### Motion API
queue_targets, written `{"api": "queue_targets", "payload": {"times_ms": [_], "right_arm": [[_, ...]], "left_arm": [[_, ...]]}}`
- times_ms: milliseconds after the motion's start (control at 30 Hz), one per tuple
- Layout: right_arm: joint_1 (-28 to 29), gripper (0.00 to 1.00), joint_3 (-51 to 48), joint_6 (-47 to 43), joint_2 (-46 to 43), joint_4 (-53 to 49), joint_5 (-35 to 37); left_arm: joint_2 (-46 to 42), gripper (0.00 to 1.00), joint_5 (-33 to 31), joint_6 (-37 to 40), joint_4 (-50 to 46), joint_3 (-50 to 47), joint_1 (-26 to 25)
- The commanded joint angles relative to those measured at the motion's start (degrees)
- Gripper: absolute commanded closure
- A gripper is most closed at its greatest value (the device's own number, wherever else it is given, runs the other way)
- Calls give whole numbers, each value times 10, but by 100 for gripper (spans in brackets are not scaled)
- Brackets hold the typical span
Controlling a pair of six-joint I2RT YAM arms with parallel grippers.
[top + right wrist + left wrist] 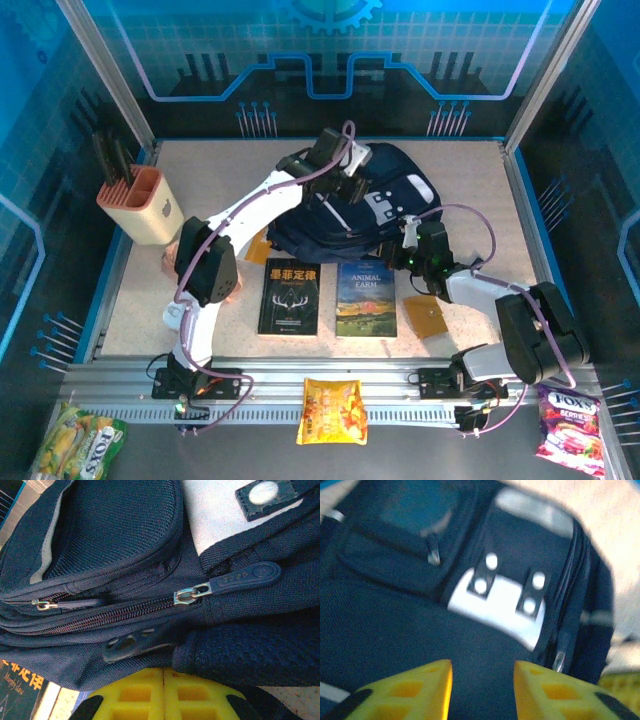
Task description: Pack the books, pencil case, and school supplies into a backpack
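Observation:
The navy backpack (372, 200) lies at the back centre of the table. My left gripper (345, 185) hovers over it, open; in the left wrist view its yellow fingers (415, 690) frame bare navy fabric below the grey-white patch (507, 607). My right gripper (408, 237) is at the backpack's front right edge, shut. Its yellow pads (137, 695) meet in a thin seam, their tips tucked under the fabric by a dark zipper tab (135, 645). The black book (289, 296) and Animal Farm (366, 298) lie in front. A tan square piece (426, 318) lies beside them. The green-and-white book is out of view.
A peach holder with black tools (140, 205) stands at the back left. Snack bags lie on the near rail: yellow (334, 410), pink (570, 430) and green-yellow (75, 440). The main zipper slider (189, 595) sits on a closed zip.

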Motion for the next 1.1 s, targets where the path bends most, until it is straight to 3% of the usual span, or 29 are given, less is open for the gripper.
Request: {"api": "queue_targets", "payload": {"times_ms": [0,200,733,967,1067], "right_arm": [[5,94,24,2,12,15,0],[5,95,19,14,26,31,3],[-6,95,1,27,21,46,8],[-12,96,-13,34,19,66,6],[-14,96,-16,35,15,67,6]], "left_arm": [[-43,50,25,95,-76,-48,-1],[-40,45,-26,169,-92,-83,-34],[123,45,-132,209,-171,98,-83],[165,47,-180,204,-186,135,-82],[175,55,-188,199,-190,145,-83]]}}
